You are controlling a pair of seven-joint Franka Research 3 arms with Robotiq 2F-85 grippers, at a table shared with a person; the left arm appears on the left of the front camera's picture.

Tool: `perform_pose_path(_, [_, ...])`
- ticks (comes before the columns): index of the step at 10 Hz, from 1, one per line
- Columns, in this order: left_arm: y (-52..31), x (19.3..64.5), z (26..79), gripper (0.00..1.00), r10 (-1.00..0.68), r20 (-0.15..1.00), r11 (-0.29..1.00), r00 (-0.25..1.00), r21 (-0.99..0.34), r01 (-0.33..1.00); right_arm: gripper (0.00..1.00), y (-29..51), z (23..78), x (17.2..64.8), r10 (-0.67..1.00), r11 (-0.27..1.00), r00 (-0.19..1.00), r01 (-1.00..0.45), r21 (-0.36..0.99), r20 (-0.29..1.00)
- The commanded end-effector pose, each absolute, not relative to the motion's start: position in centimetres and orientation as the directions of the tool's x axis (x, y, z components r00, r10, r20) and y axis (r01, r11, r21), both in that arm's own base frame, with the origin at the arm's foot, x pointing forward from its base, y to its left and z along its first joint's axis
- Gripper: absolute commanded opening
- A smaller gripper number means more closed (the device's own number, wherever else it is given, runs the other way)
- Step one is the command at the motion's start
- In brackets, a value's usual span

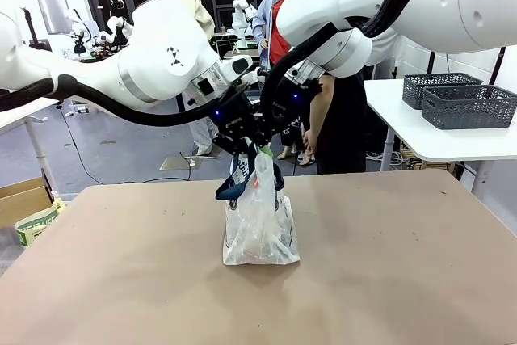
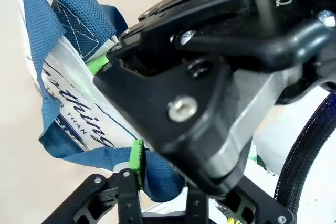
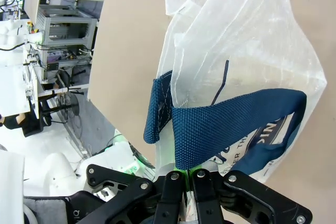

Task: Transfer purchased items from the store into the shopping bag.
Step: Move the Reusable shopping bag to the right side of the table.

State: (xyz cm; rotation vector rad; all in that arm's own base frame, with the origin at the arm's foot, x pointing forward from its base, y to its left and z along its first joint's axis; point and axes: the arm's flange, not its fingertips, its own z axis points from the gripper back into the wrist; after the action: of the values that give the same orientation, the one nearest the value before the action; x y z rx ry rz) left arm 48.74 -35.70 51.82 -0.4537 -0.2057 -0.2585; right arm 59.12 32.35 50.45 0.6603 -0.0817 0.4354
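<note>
While the shopping bag (image 1: 260, 228) stands mid-table (image 1: 388, 264), the right gripper (image 3: 185, 178) pinches 1 navy handle (image 3: 231, 124) between closed fingers, likely holding its mouth up, the left gripper (image 2: 157, 174) alongside, grip indeterminate.

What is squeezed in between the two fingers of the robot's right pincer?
In the right wrist view, the right pincer is shut on a blue strap handle of the shopping bag; nothing else lies between its fingers.
</note>
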Motion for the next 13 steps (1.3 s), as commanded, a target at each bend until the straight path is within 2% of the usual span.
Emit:
perform_pose_path(1, [-35.2,48.8,52.6,0.00,-0.171,0.260,0.888,0.950,-0.378,0.263,0.00,32.2,50.5,58.9,0.356,0.687,0.910,-0.408,0.601,0.210])
perform_pose_path(9, [-34.0,48.4,53.0,0.00,-0.205,0.256,0.905,0.945,-0.318,0.283,0.00,32.1,50.6,58.6,0.360,0.687,0.907,-0.415,0.596,0.217])
perform_pose_path(10, [-34.4,48.8,52.8,0.00,-0.194,0.269,0.883,0.943,-0.371,0.287,0.00,32.1,50.6,58.6,0.363,0.685,0.905,-0.420,0.595,0.222])
perform_pose_path(13, [-34.4,48.8,52.8,0.00,-0.194,0.269,0.883,0.943,-0.371,0.287,0.00,31.9,50.7,58.6,0.365,0.677,0.901,-0.431,0.596,0.235])
